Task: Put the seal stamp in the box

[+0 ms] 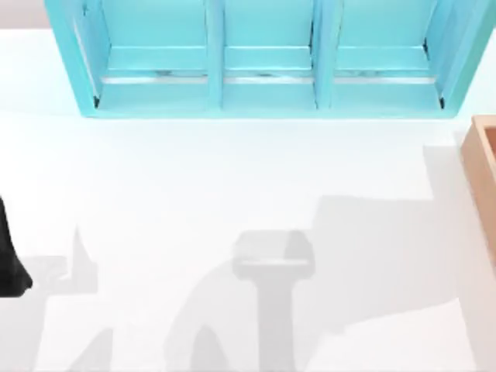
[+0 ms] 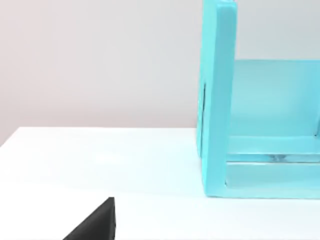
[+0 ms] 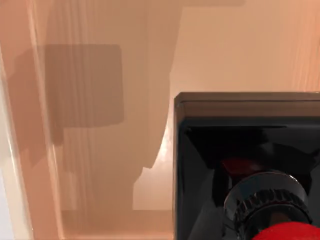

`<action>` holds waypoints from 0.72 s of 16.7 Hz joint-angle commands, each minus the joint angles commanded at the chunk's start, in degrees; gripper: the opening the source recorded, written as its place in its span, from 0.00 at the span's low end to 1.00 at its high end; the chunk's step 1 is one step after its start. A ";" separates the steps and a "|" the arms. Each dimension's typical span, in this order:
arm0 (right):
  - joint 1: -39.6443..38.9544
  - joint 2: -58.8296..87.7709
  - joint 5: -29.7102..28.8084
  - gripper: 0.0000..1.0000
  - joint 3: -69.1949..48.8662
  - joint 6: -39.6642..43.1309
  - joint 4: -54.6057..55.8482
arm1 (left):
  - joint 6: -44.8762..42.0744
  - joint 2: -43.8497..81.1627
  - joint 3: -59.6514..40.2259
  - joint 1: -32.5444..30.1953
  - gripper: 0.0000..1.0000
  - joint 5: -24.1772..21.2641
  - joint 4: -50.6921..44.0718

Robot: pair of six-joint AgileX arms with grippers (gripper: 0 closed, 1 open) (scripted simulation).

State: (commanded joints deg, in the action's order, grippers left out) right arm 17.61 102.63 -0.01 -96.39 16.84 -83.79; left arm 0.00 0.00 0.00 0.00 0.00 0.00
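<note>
The seal stamp hangs close under the right wrist camera, black square base down and red knob toward the lens. It is inside the tan box, well above the orange-brown floor, where its square shadow falls. My right gripper is shut on the stamp by its handle; the fingers themselves are hidden. In the top view, a corner of the box shows at the table's right edge. My left gripper is parked at the far left edge.
A large turquoise shelf unit spans the back of the white table, and its side wall stands near the left arm. Arm shadows lie across the table's middle and front.
</note>
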 joint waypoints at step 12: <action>0.09 -0.25 0.00 0.00 13.00 0.08 12.84 | 0.00 0.00 0.00 0.00 1.00 0.00 0.00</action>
State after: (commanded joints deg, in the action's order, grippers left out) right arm 17.71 102.38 -0.02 -83.39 16.92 -70.95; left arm 0.00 0.00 0.00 0.00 0.00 0.00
